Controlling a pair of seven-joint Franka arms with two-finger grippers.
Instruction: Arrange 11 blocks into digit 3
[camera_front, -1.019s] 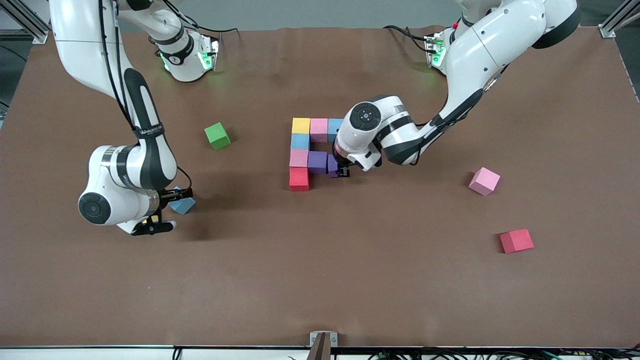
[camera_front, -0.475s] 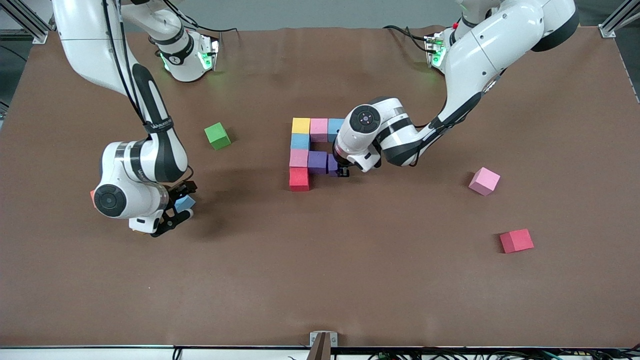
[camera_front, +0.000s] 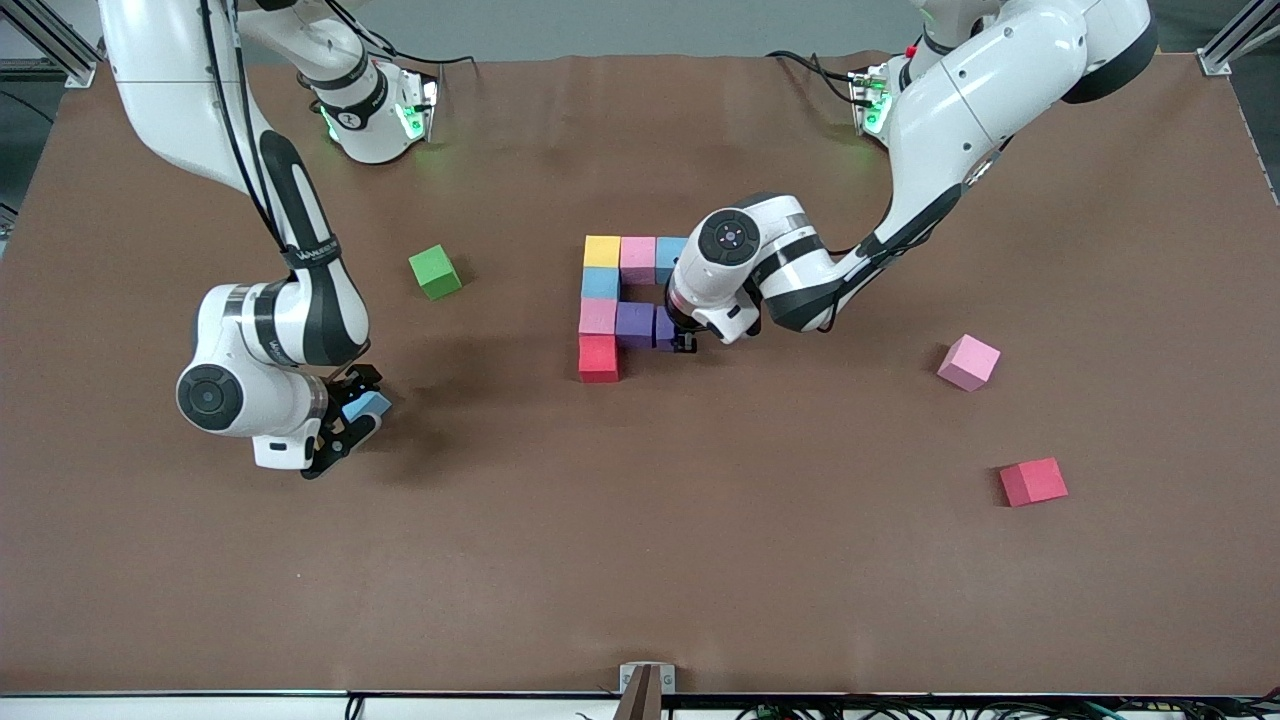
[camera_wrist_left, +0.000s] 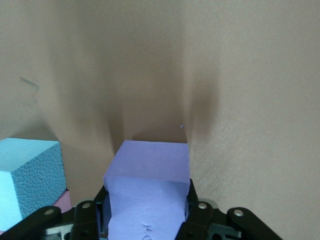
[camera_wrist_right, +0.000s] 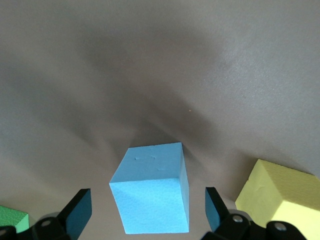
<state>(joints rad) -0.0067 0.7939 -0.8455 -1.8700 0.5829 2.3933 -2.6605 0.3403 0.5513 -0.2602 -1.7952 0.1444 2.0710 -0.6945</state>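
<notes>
Two sets of fingers work: the left gripper (camera_front: 685, 344) pinches a purple block (camera_wrist_left: 148, 192) at the digit 3 (camera_front: 627, 303) mid-worktop. The right gripper (camera_front: 352, 420), spread wide, straddles a light blue block (camera_wrist_right: 151, 188) untouched, at the green cube's (camera_front: 434, 271) seven o'clock

High front camera faces both arms; wrist cameras look down close — sharing the table (camera_front: 640, 560) with it.

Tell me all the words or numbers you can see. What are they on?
Blocks, for example the green cube and the yellow block: no words or numbers on them.
Right arm: a band of white lettering on its black forearm, too small to read.
Left arm: no writing shows.
Table: no words or signs on it.
</notes>
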